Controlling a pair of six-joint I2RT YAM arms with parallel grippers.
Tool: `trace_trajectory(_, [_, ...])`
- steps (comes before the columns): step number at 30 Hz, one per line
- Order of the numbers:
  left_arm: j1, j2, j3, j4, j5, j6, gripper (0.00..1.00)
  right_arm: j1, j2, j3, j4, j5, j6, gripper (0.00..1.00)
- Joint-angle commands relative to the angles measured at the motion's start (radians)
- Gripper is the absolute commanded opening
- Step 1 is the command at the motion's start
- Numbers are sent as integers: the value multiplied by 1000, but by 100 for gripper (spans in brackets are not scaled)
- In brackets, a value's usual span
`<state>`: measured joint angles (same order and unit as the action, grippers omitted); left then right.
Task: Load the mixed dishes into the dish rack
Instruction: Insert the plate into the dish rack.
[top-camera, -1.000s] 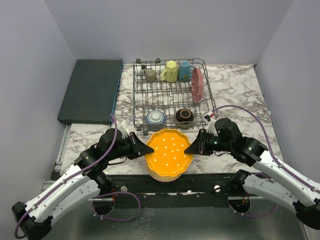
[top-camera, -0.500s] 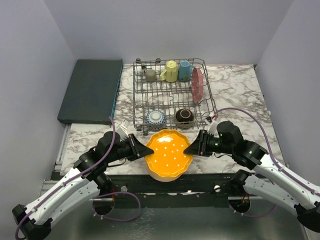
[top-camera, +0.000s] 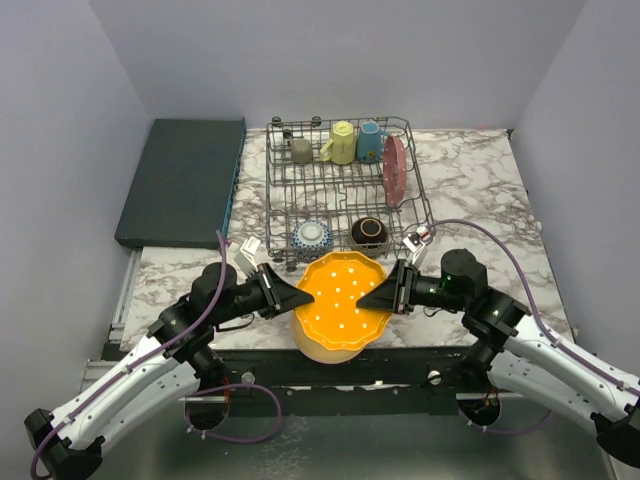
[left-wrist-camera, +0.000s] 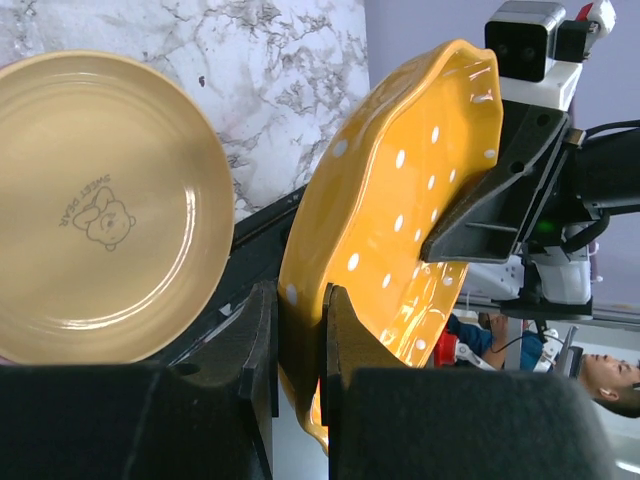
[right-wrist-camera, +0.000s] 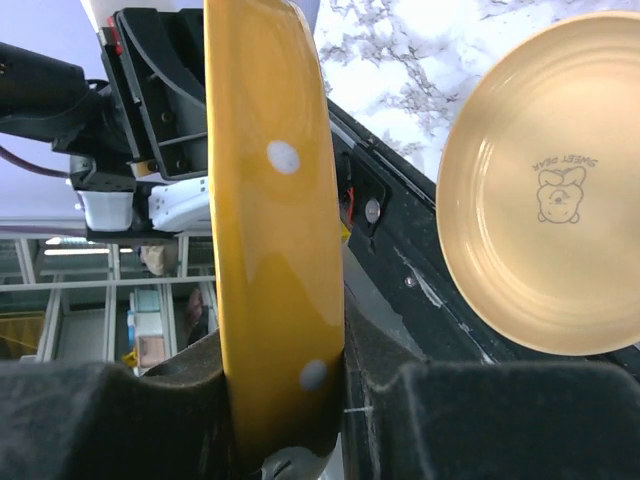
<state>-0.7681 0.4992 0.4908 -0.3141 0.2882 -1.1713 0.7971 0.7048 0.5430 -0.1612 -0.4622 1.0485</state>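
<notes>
Raised and tipped since a second ago, the orange plate (top-camera: 340, 300) is held above the tan plate (left-wrist-camera: 100, 220), its rim pinched by the left gripper (top-camera: 298, 297), the right gripper (top-camera: 370, 299) loosened around it. It is not yet brought into the dish rack (top-camera: 330, 190) just behind

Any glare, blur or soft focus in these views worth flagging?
Top external: even light, sharp throughout. Left wrist: bright glare streaks on the orange plate, tan plate crisp. Right wrist: the plate's rim fills the middle with a sheen; the fingers at the bottom are out of focus.
</notes>
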Motion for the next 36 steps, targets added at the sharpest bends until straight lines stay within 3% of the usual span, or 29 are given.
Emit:
trace_trajectory(1, [-6, -19, 6, 162, 42, -47, 0, 8, -59, -38, 134, -52, 52, 27])
trace_trajectory(11, [-5, -10, 3, 162, 37, -38, 0, 8, -182, -52, 71, 37, 65, 33])
trace_trajectory(15, [-7, -4, 4, 162, 39, -38, 0, 8, -177, -49, 72, 41, 68, 18])
trace_trajectory(18, [-5, -4, 5, 161, 40, -35, 0, 8, -153, -46, 94, 31, 73, 0])
trace_trajectory(24, [-7, -5, 5, 148, 33, -33, 0, 8, -134, -19, 88, 68, 58, 0])
trace_trajectory(36, [-5, 29, 37, 41, -35, 29, 46, 8, -87, 113, -30, 168, -26, 0])
